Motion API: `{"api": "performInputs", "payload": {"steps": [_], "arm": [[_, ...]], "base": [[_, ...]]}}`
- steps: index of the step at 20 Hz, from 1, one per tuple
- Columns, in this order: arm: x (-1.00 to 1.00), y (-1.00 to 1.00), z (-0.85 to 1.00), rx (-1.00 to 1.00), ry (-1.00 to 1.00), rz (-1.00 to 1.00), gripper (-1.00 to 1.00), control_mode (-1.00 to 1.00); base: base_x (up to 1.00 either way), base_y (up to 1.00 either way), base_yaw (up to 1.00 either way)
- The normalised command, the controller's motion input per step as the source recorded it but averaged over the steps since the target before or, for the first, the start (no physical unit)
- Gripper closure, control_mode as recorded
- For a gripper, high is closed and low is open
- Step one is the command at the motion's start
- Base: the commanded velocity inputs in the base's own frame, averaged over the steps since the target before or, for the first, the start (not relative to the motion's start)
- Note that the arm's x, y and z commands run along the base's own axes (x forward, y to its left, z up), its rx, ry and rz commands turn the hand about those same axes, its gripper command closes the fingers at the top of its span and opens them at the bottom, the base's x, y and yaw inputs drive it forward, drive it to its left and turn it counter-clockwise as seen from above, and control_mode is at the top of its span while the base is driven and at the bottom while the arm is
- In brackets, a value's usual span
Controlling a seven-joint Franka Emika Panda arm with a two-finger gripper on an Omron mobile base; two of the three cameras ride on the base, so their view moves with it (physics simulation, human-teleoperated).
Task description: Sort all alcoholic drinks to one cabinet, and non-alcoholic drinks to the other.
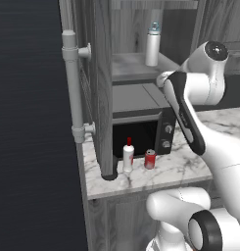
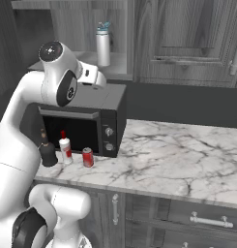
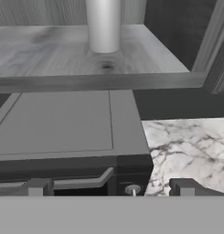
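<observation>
A slim pale-grey bottle with a light-blue cap (image 1: 152, 46) (image 2: 103, 44) stands upright on the shelf of the open upper cabinet (image 2: 117, 70); its lower body (image 3: 103, 25) is straight ahead in the hand view. My gripper (image 3: 112, 188) (image 2: 98, 79) hovers in front of the microwave, above the level of its top, just in front of and below that shelf, open and holding nothing. On the counter in front of the microwave stand a squat dark bottle (image 2: 46, 152), a white bottle with a red cap (image 2: 66, 149) (image 1: 128, 156) and a red can (image 2: 88, 157) (image 1: 150, 159).
The black microwave (image 2: 86, 123) (image 1: 141, 122) sits under the open cabinet. The cabinet door (image 1: 94, 88) swings out to the left. A closed upper cabinet (image 2: 187, 38) is to the right. The marble counter (image 2: 178, 160) stretches right.
</observation>
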Motion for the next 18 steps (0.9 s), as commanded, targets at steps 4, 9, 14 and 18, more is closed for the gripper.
{"api": "performInputs", "payload": {"steps": [4, 9, 14, 18], "arm": [[-0.02, 0.01, -0.19, -0.02, 0.03, 0.00, -1.00, -1.00], [-0.17, 0.00, -0.28, 0.00, 0.08, 0.00, -1.00, -1.00], [-0.22, 0.00, -0.33, 0.00, 0.12, 0.00, -1.00, -1.00], [-0.21, 0.00, -0.33, 0.00, 0.14, 0.00, -1.00, -1.00]], "base": [[0.00, 0.00, 0.00], [0.00, 0.00, 0.00], [0.00, 0.00, 0.00], [0.00, 0.00, 0.00]]}}
